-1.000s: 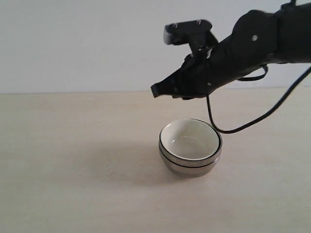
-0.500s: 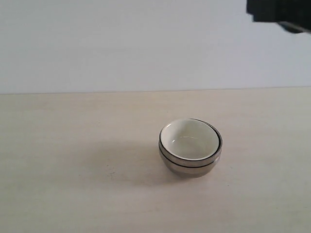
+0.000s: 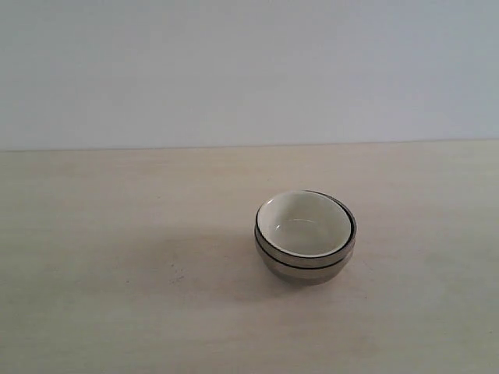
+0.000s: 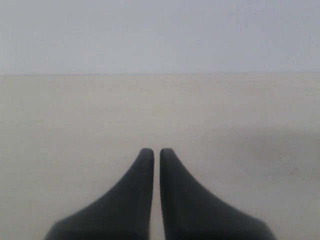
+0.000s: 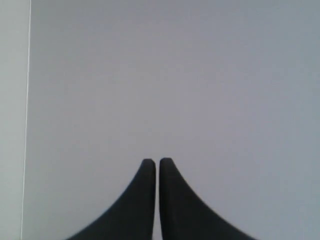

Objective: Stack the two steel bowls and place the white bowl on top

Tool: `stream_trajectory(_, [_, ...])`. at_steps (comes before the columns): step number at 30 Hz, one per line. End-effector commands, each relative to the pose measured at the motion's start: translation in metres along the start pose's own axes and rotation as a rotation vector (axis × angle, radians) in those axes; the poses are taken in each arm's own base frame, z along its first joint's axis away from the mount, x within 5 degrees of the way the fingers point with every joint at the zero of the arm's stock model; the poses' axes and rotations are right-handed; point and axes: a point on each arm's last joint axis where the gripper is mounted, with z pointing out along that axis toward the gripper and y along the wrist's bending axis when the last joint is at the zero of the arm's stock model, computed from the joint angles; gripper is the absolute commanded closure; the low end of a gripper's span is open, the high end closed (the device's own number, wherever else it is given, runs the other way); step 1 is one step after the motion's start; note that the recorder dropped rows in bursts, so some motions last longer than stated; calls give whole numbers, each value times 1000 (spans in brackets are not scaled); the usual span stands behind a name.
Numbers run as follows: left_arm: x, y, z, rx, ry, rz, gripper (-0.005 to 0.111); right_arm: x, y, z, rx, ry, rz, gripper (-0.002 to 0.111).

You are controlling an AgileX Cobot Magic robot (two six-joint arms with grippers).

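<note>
In the exterior view the white bowl (image 3: 306,224) sits nested on top of the steel bowls (image 3: 304,268), which stand stacked on the pale wooden table, right of centre. No arm or gripper shows in that view. My left gripper (image 4: 153,151) is shut with nothing between its dark fingers, facing bare table and wall. My right gripper (image 5: 152,161) is shut and empty too, pointing at the plain grey wall. Neither wrist view shows the bowls.
The pale wooden table (image 3: 117,273) stretches around the stack, meeting a plain grey-white wall (image 3: 234,70) behind. A pale vertical strip (image 5: 14,120) edges the wall in the right wrist view.
The right arm hovered above the stacked bowls a second ago, then rose up and to the right and has left the exterior view. The bowls have not moved.
</note>
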Motion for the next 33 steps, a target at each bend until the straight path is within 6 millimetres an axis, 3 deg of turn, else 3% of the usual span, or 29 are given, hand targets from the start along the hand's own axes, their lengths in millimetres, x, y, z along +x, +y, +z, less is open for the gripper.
stream_trajectory(1, [1,0,0,-4,0,7,103,-2,0,-17,33,-24,-15,108])
stream_trajectory(7, [1,0,0,-4,0,7,103,7,8,-19,210,77,-96,108])
stream_trajectory(11, [1,0,0,-4,0,7,103,5,16,-17,332,57,-154,108])
stream_trajectory(18, [1,0,0,-4,0,7,103,9,23,-9,355,-23,-106,108])
stream_trajectory(22, [1,0,0,-4,0,7,103,35,15,1,351,-8,-81,108])
stream_trajectory(33, [1,0,0,-4,0,7,103,146,-8,14,378,65,161,108])
